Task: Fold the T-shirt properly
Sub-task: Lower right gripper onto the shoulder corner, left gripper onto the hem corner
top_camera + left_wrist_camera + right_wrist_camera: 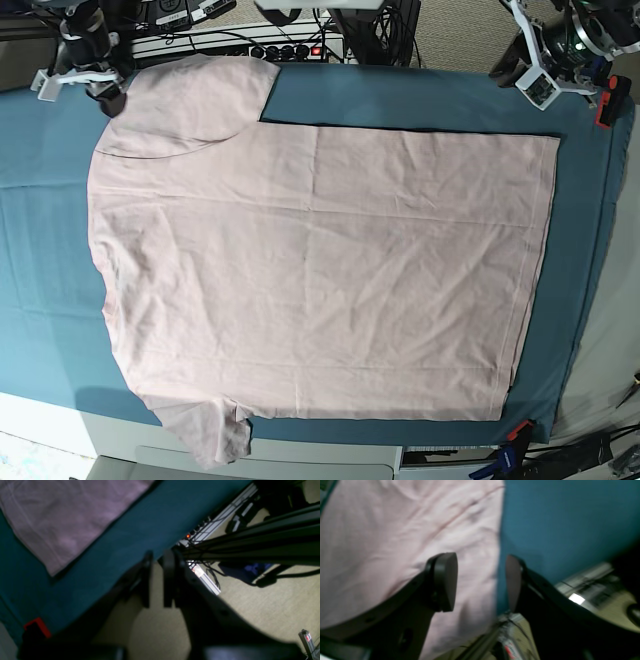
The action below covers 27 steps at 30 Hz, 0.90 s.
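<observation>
- On the teal cloth (40, 200) the shirt (320, 270) lies spread flat, plain side up, neck end toward our right arm; one sleeve hangs over the near edge.
- We judge folding not yet begun: neither sleeve looks turned in over the body, and every main fold remains.
- Our right gripper (481, 580) stands open and empty above the shirt's edge.
- Our left gripper (157, 580) hangs past the table's edge over the floor, jaws nearly together, nothing between them.
- Only the base view shows the whole shirt.
- Only the right wrist view shows the open jaws straddling the fabric's edge.
</observation>
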{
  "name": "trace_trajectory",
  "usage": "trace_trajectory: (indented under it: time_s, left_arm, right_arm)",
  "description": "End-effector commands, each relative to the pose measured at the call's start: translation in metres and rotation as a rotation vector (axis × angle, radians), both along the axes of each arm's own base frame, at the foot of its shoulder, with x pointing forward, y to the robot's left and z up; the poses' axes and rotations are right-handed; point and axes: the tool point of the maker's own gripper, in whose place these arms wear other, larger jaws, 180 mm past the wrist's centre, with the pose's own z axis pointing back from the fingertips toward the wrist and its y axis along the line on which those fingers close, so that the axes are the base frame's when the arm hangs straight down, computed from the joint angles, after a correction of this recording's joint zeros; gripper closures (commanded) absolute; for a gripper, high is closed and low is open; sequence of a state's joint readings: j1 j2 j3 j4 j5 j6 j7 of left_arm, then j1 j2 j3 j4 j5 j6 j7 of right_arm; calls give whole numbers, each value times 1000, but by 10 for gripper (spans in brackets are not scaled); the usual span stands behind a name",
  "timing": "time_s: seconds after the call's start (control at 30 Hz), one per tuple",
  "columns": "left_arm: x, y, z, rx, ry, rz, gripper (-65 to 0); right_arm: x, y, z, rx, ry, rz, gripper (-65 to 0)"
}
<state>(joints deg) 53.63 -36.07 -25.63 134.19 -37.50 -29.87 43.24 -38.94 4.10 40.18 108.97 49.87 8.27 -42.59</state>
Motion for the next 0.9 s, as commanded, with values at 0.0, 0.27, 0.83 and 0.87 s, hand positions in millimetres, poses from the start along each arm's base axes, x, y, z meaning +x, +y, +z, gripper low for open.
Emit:
trace_trajectory:
  time_s: [0.0, 0.27, 0.83, 0.87]
  left_arm:
    - [1, -5, 6, -22, -20, -7, -87]
    - [0, -8, 6, -48, -20, 30, -87]
    - [3, -8, 6, -47, -29, 33, -87]
    - [6, -8, 7, -46, -37, 33, -87]
  right_arm:
    - [0, -14, 9, -60, -2, -23, -312]
    - [-14, -38, 5, -203, 111, -64, -312]
    - [7, -7, -25, -70, 129, 124, -312]
    - [8, -7, -32, -44, 131, 117, -312]
